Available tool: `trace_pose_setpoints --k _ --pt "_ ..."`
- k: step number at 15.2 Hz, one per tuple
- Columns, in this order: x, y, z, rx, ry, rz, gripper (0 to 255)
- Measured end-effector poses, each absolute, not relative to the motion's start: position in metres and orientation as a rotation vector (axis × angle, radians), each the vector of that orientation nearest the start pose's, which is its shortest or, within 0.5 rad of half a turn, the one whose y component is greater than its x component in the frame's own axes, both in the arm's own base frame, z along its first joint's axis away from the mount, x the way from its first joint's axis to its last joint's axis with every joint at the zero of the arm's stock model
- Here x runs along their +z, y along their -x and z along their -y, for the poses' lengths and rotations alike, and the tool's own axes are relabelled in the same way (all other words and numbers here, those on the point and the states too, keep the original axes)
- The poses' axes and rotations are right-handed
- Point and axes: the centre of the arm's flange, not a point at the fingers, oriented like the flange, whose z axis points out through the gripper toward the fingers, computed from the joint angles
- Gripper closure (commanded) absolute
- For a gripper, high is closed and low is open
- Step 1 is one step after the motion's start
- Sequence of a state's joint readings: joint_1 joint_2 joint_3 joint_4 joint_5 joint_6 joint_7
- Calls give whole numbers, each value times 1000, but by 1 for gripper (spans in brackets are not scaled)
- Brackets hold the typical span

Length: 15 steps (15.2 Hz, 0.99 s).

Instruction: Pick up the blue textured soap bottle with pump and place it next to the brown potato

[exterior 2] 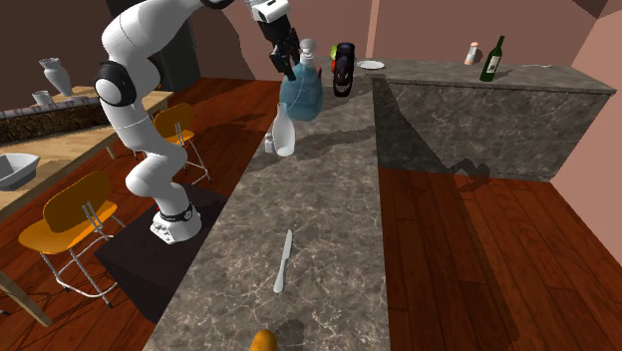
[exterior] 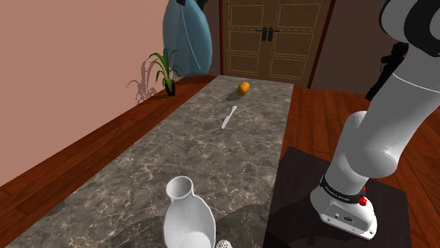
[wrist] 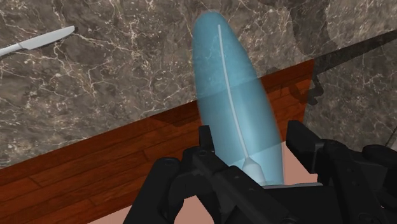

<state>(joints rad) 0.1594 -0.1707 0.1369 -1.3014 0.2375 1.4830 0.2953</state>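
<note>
So the bottle was up high, with a long way to go

The black claw was pinching the blue soap bottle near its top, and the bottle hung in the air above one end of the long grey counter. Its two fingers pressed on the narrow end, one on each side. Under the bottle lay the edge of the counter and the wooden floor.

The potato sat near the other end of the counter, well apart from the bottle. A knife lay on the counter between them. A white jug stood near the bottle, lower down.

A few things could go wrong from here. The grip was on a small part of a big bottle, so a fast move could make it swing or slip out. It hung close to the counter's edge, so a drop might send it to the floor. Coming down too early could knock the jug or land on the knife. And a bump at the end could make the potato roll away, or leave the bottle tipped over.
</note>
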Motion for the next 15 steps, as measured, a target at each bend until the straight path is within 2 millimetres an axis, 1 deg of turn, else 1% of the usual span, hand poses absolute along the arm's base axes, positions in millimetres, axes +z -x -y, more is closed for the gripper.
trace_pose_setpoints --k 2,4,6,8,12,13,15 --pt "822 -432 -150 -389 2815 93 255" --pt "811 -438 -129 -389 2815 92 255" --pt "803 -446 -108 -388 2815 92 255" --pt "790 -452 -83 -388 2815 91 255" --pt "775 -464 -37 -388 2815 92 255" --pt "769 -466 -23 -389 2815 92 255" --pt "759 -475 -1 -388 2815 93 255"
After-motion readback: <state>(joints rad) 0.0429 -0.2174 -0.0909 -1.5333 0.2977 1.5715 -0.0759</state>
